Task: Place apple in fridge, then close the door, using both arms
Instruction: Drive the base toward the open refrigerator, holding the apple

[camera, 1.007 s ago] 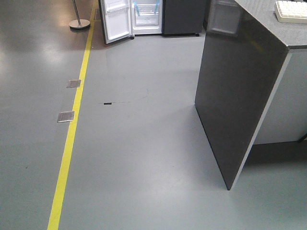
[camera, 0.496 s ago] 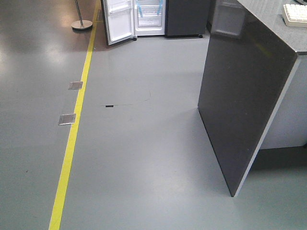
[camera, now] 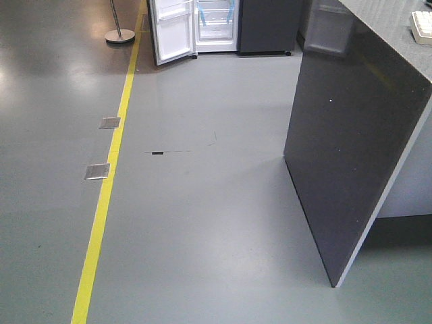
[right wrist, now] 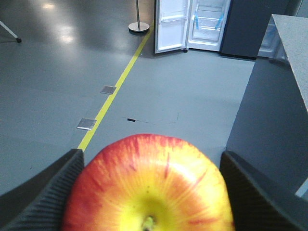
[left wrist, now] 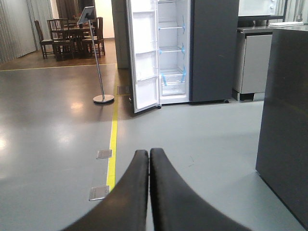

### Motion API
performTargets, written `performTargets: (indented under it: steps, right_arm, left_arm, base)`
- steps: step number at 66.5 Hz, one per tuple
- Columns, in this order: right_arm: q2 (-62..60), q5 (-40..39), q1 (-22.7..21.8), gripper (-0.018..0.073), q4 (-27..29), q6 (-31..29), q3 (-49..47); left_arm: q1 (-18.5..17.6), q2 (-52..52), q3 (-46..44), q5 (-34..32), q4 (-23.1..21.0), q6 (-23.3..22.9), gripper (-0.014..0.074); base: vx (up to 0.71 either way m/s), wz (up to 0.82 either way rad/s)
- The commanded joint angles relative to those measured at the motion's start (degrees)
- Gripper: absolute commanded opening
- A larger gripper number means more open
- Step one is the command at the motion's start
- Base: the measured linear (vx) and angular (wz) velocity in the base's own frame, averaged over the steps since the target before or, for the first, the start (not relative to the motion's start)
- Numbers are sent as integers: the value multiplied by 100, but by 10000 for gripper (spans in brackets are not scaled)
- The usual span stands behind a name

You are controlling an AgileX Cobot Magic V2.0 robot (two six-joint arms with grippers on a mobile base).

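Right end effector [right wrist: 150,192]: gripping the apple [right wrist: 149,178] between both fingers, stem dimple facing the wrist camera.
Left end effector [left wrist: 147,154]: holding nothing, fingers pressing together.
Fridge [left wrist: 214,53]: standing well ahead across the floor [camera: 223,223], door [left wrist: 144,62] hanging open.

— What's on the grey floor?
— A yellow line [camera: 108,182] runs up it. One metal plate [camera: 97,171] and another [camera: 109,122] lie just left of it, with a short black mark [camera: 157,153] to its right.
— And to the right?
— A dark-sided bench [camera: 351,135] with a speckled top. A white, keyboard-like thing [camera: 422,27] lies on it. Far off stands a pole on a round base [camera: 119,35].
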Motion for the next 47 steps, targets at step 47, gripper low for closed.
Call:
performTargets:
  steps: [47]
  right_arm:
    - [-95, -453, -20, 150, 102, -51, -173]
  left_arm:
    - [2, -35, 87, -368, -9, -4, -8]
  base:
    - [7, 5]
